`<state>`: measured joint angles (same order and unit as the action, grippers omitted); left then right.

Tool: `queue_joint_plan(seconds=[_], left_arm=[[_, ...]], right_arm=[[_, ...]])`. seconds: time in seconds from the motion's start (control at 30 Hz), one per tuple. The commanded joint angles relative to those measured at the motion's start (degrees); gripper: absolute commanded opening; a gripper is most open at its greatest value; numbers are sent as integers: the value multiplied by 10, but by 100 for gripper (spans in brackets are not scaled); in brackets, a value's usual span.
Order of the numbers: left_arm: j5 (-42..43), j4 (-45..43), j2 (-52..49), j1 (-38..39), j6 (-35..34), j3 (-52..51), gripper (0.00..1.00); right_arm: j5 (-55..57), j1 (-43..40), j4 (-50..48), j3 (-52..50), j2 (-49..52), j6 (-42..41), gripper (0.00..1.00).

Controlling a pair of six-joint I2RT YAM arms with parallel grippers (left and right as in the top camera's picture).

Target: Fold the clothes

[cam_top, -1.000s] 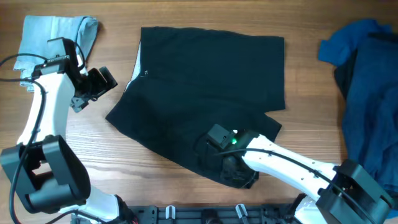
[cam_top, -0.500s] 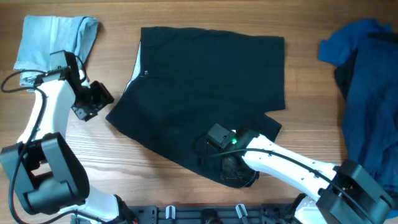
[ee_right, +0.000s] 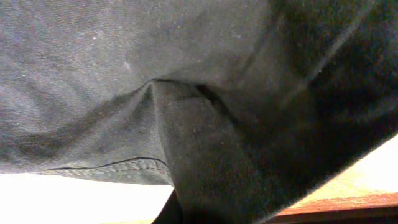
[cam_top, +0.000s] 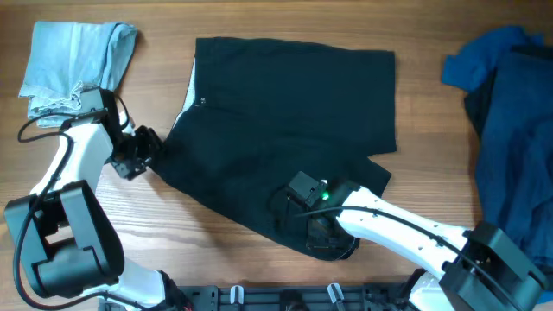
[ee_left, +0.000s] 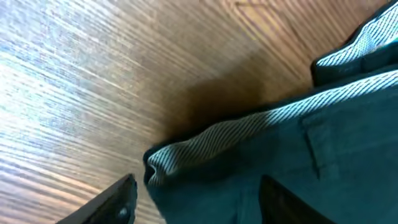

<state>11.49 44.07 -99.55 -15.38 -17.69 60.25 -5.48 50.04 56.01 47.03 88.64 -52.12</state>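
Note:
The black garment [cam_top: 294, 112] lies spread in the middle of the table, its pale grey inner band [cam_top: 187, 95] showing at the left edge. My left gripper [cam_top: 149, 149] is open at the garment's left corner. In the left wrist view the striped grey band [ee_left: 205, 146] and dark fabric [ee_left: 298, 162] lie between my two fingertips [ee_left: 124, 199]. My right gripper [cam_top: 327, 238] is at the garment's near hem, shut on bunched black fabric. In the right wrist view the black fabric [ee_right: 186, 74] fills the frame and hides the fingers.
A folded light-blue denim garment [cam_top: 73, 56] lies at the far left corner. A heap of royal-blue clothes [cam_top: 510, 130] lies along the right edge. A dark rail [cam_top: 285, 298] runs along the near table edge.
My left gripper has moved down and to the right, from beside the denim garment to the black garment's left corner. The right arm has not moved.

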Motion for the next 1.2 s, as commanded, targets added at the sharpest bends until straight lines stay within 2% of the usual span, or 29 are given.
queue_joint_plan(seconds=[0.0, 0.07, 0.1, 0.23, 0.27, 0.5, 0.73, 0.9, 1.17], left_arm=[[9, -27, -5, -2, 7, -28, 61], [9, -48, -5, -2, 3, -47, 56], [9, -49, -5, -2, 3, -51, 44], [9, -44, -5, -2, 3, -51, 20], [9, -43, -5, -2, 3, -51, 4], [46, -23, 14, -2, 3, -50, 4], [46, 0, 98, 5, -9, -46, 4], [33, 14, 152, 36, -28, -40, 4], [20, 79, 169, 64, -56, 71, 4]], right_arm=[[12, -2, -3, 11, -8, 11, 4], [10, -2, -3, 11, -8, 11, 5], [10, -2, -3, 11, -8, 11, 4], [10, -2, -5, 11, -8, 11, 4], [9, -2, -5, 11, -8, 12, 4], [-10, -3, 0, 29, -14, 42, 4], [4, -10, 43, 110, -84, 57, 4], [6, -57, 77, 121, -111, 82, 4], [6, -192, 105, 186, -112, 177, 4]])
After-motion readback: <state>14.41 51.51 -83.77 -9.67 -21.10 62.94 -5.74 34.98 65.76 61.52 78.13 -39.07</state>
